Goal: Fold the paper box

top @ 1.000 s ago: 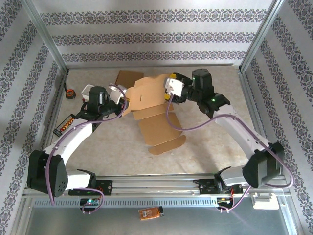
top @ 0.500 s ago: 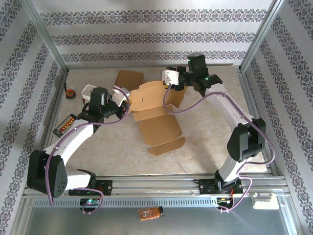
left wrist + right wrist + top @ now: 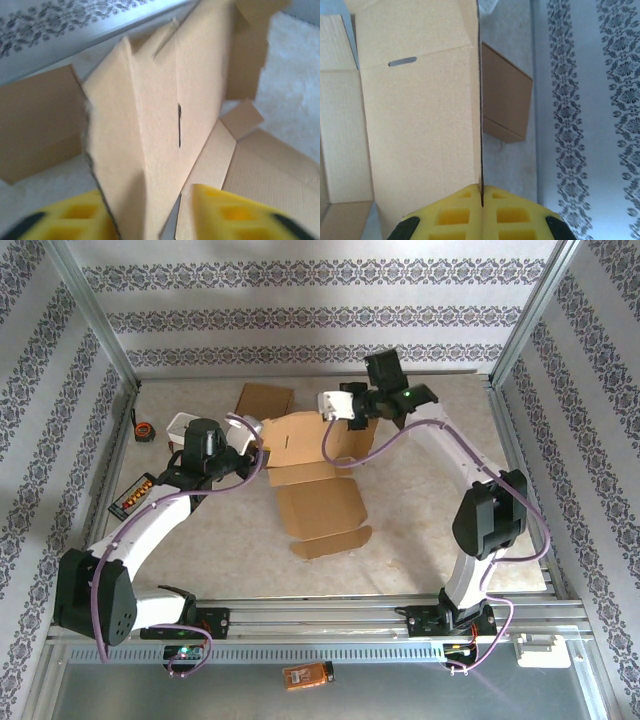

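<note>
The paper box (image 3: 320,502) is a brown cardboard blank lying open mid-table, with its rear panel (image 3: 305,435) lifted upright. In the left wrist view this slotted panel (image 3: 165,115) stands between my yellow fingers (image 3: 235,215). The left gripper (image 3: 150,210) is open, with a gap showing on the right side. It sits at the panel's left edge (image 3: 255,447). My right gripper (image 3: 481,192) is shut on the panel's thin upper edge (image 3: 480,100), at the far right corner of the box (image 3: 345,410).
A second flat cardboard piece (image 3: 265,398) lies behind the box near the back wall. A white tub (image 3: 183,424), a tape measure (image 3: 145,430) and an orange-black tool (image 3: 133,496) sit at the left. Metal frame posts border the table.
My right gripper has swung left along the back and shut on the panel's edge. My left gripper has opened. The box has shifted slightly left.
</note>
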Action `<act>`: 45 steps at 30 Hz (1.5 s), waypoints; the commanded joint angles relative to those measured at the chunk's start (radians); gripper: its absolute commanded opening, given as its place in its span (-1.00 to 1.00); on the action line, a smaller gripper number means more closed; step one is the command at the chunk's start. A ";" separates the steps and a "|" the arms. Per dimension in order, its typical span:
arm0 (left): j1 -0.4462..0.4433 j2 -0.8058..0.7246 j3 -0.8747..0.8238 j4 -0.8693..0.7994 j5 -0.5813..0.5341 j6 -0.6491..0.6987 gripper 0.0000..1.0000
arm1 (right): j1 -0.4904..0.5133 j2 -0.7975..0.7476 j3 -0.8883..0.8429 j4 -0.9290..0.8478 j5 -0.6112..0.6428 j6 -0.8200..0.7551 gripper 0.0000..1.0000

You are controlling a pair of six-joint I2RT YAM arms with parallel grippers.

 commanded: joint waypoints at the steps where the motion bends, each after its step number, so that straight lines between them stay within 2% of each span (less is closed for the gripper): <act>1: -0.011 -0.131 0.029 -0.005 -0.155 -0.425 0.69 | 0.079 -0.125 -0.180 0.300 0.279 0.038 -1.00; 2: -0.010 -0.174 0.017 -0.032 -0.209 -0.579 0.75 | 0.101 -0.155 -0.246 0.398 0.345 0.026 -1.00; 3: -0.011 -0.215 0.007 -0.069 -0.245 -0.734 0.67 | 0.124 -0.174 -0.295 0.460 0.408 0.010 -1.00; 5: -0.010 -0.274 -0.013 -0.137 -0.259 -0.986 0.40 | 0.164 -0.189 -0.356 0.536 0.527 -0.005 -1.00; 6: -0.012 -0.292 -0.026 -0.151 -0.224 -1.090 0.23 | 0.185 -0.189 -0.385 0.573 0.595 -0.005 -1.00; 10: -0.014 -0.302 -0.055 -0.099 -0.049 -1.311 -0.09 | 0.243 -0.187 -0.511 0.757 0.776 -0.026 -1.00; 14: -0.020 -0.258 -0.080 0.018 -0.012 -1.462 -0.24 | 0.281 -0.172 -0.613 0.921 0.831 -0.059 -1.00; 16: -0.018 -0.210 -0.052 -0.004 -0.027 -1.459 -0.28 | 0.299 -0.163 -0.640 0.952 0.834 -0.078 -1.00; 19: -0.019 -0.102 0.014 -0.035 -0.050 -1.376 -0.38 | 0.315 -0.158 -0.656 0.969 0.830 -0.061 -1.00; 25: -0.018 0.079 0.058 0.117 -0.076 -1.365 -0.53 | 0.326 -0.154 -0.665 0.966 0.818 -0.076 -1.00; 30: -0.018 0.194 0.089 0.193 -0.005 -1.366 -0.54 | 0.328 -0.160 -0.673 0.956 0.810 -0.064 -1.00; 36: -0.019 0.230 0.041 0.350 0.049 -1.382 -0.61 | 0.331 -0.162 -0.675 0.946 0.810 -0.054 -1.00; 45: -0.042 0.324 0.123 0.401 0.165 -1.333 -0.67 | 0.335 -0.158 -0.668 0.930 0.792 -0.020 -1.00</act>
